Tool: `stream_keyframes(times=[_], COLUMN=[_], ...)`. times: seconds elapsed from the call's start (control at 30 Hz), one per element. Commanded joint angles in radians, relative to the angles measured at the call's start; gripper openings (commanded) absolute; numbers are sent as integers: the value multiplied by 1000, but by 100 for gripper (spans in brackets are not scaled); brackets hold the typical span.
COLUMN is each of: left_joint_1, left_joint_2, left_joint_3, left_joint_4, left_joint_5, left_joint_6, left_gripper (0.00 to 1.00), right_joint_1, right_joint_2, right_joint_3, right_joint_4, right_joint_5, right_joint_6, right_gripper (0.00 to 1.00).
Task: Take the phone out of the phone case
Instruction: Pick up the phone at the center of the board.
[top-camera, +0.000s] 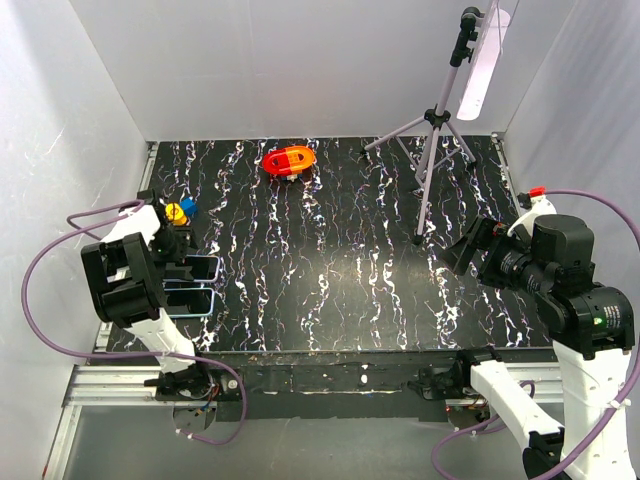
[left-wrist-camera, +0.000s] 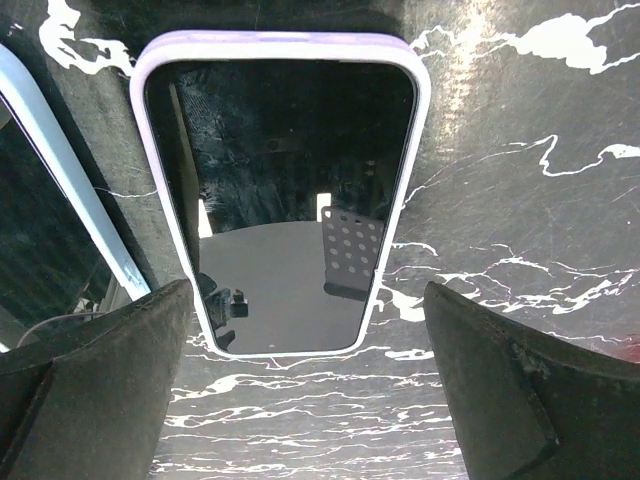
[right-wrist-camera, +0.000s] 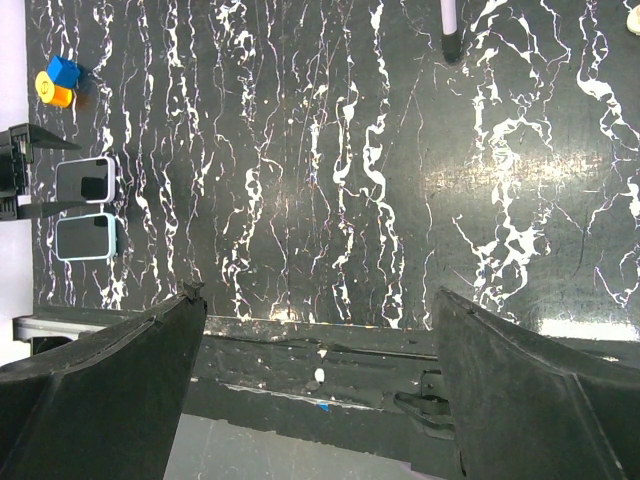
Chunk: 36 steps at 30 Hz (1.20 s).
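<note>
Black marbled table (top-camera: 330, 250), white walls around it. Phone (left-wrist-camera: 285, 200) lies screen-up in its lilac phone case (left-wrist-camera: 275, 42), lower left of the top view, just beside a second phone in a blue case (left-wrist-camera: 60, 170). Left gripper (left-wrist-camera: 308, 320) hangs over it, jaws wide, gripping nothing. Right gripper (right-wrist-camera: 318, 310) mid-right, also spread wide, empty.

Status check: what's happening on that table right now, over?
Left claw open over the lavender-cased phone. Right claw open, empty, far off. Phone not yet taken out. Blue-cased phone close beside it, tight quarters.
</note>
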Motion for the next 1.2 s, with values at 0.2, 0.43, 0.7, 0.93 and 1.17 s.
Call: stream_keyframes(times=[0.2,0.43,0.7,0.93,1.17], left_joint_1=[17,21,24,23,24], left_joint_2=[36,10,77,82,94], left_joint_3=[66,37,63,34,4], left_joint_4=[-63,-63,-41,-35,-37], left_joint_5=[-44,-66,-50,-46,-87], left_joint_6=[-23,-26,-20,-46,-47], left_gripper=[99,99,99,99,87], right_joint_1=[-2,-2,-2,-3,-2], right_joint_2=[-5,-13,-10,-1,7], right_joint_3=[-1,4,8,19,7], right_joint_4=[26,23,26,23,20], right_joint_5=[6,6,-8,-11,-16], right_joint_6=[-2,6,11,11,12], right_gripper=[100,100,100,100,95])
